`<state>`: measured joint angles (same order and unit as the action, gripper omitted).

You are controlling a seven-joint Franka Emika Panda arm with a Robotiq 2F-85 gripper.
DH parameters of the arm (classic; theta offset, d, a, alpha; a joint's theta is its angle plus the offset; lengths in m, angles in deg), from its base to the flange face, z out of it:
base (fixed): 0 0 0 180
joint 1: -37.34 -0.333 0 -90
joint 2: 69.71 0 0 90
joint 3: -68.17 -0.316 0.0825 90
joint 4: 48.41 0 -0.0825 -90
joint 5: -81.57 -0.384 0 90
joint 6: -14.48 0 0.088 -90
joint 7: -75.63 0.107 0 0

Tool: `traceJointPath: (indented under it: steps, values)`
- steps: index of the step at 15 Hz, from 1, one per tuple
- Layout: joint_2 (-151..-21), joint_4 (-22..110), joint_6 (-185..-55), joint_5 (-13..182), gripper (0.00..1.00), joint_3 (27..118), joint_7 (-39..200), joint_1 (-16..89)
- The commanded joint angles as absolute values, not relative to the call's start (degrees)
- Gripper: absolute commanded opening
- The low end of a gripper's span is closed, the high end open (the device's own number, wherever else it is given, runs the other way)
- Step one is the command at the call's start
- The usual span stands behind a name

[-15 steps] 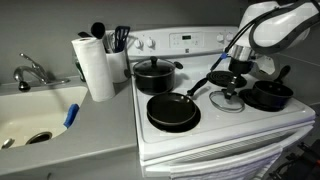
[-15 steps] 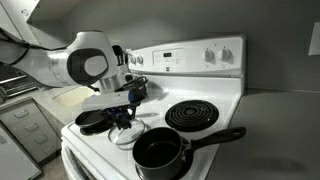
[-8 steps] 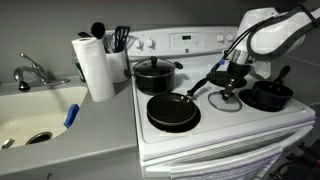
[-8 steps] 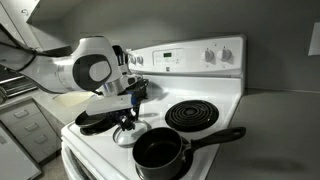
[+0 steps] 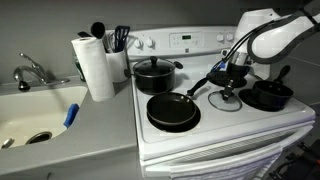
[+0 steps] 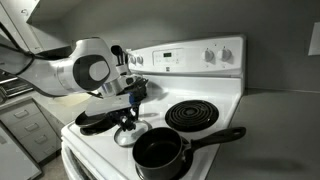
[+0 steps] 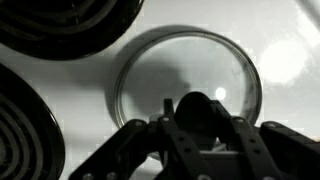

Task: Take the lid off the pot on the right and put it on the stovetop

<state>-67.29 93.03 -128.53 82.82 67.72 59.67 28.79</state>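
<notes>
The small glass lid [image 5: 226, 100] lies flat on the white stovetop [image 5: 215, 127], between the frying pan and the small black saucepan [image 5: 268, 96]. It also shows in the other exterior view [image 6: 128, 134] and fills the wrist view [image 7: 170, 65]. My gripper [image 5: 228, 87] [image 6: 127, 118] reaches down onto it. In the wrist view its fingers [image 7: 200, 115] sit on both sides of the dark centre knob, shut on it. The saucepan [image 6: 160, 155] stands open, its long handle pointing away.
A wide black frying pan [image 5: 172, 111] sits on the front burner beside the lid. A larger lidded black pot [image 5: 153, 75] is behind it. A bare coil burner [image 6: 195, 115] lies near the saucepan. A paper towel roll [image 5: 96, 68] and sink [image 5: 35, 115] are on the counter.
My gripper has hardly moved with the lid, which still rests flat on the stovetop. Little has changed in the last half second.
</notes>
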Motion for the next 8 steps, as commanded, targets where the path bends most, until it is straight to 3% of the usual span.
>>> traceJointPath:
  steps: [1, 2, 8]
  values:
    - [-69.0, 92.7, -129.3, 83.0, 0.15, 66.4, 59.7, 30.2]
    - [-68.2, 92.6, -129.1, 82.0, 0.57, 66.5, 58.4, 30.2]
    - [-60.9, 91.5, -123.8, 80.4, 0.98, 67.5, 56.6, 31.3]
